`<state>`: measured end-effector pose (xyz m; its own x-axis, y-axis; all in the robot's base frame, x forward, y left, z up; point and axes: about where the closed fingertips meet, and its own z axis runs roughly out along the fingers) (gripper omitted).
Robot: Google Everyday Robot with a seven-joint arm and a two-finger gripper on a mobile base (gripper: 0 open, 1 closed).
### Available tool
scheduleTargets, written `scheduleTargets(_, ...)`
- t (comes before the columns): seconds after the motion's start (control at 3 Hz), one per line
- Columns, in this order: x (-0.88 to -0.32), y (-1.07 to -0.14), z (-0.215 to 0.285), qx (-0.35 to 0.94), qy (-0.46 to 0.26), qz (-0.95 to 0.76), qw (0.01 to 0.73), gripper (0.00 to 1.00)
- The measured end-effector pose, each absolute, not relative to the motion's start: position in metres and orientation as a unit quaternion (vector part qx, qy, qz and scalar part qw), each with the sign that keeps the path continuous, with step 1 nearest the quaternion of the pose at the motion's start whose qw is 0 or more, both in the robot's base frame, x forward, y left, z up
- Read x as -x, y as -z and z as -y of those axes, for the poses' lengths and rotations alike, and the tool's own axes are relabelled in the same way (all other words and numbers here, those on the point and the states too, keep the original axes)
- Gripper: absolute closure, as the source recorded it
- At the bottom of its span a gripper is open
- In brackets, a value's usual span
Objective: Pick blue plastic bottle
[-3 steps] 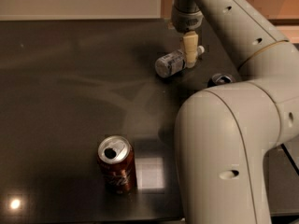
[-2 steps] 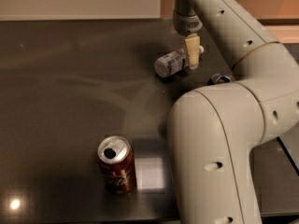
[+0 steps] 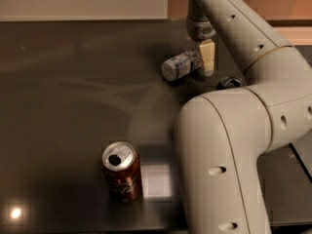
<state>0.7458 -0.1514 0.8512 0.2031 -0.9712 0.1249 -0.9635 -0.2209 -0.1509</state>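
Note:
The blue plastic bottle (image 3: 179, 65) is a small pale bottle with a white-and-blue label. It lies on its side on the dark table (image 3: 73, 91), at the far middle. My gripper (image 3: 205, 62) hangs down from the arm right at the bottle's right end, low over the table. Whether it touches the bottle I cannot tell. The arm's big white links (image 3: 229, 150) fill the right side of the view.
A red drink can (image 3: 122, 171) stands upright and opened near the table's front edge, left of the arm. The top of a dark drink can (image 3: 229, 83) shows just right of the gripper, partly hidden behind the arm. A pale wall runs behind the table.
The gripper has come down a little at the bottle's right end. The bottle and both cans have not moved.

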Motion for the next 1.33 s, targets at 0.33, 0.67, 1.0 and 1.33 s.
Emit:
scheduleTargets(0.33, -0.737, -0.842, 0.158, 0.779, 0.085, -0.622, 0.008, 0.18)
scheduleTargets(0.67, -0.728, -0.835, 0.158, 0.785, 0.072, -0.616, 0.004, 0.41)
scheduleTargets(1.0, -0.722, -0.832, 0.155, 0.790, 0.062, -0.611, 0.003, 0.64)
scheduleTargets(1.33, -0.715, -0.838, 0.150, 0.795, 0.053, -0.604, 0.010, 0.88)
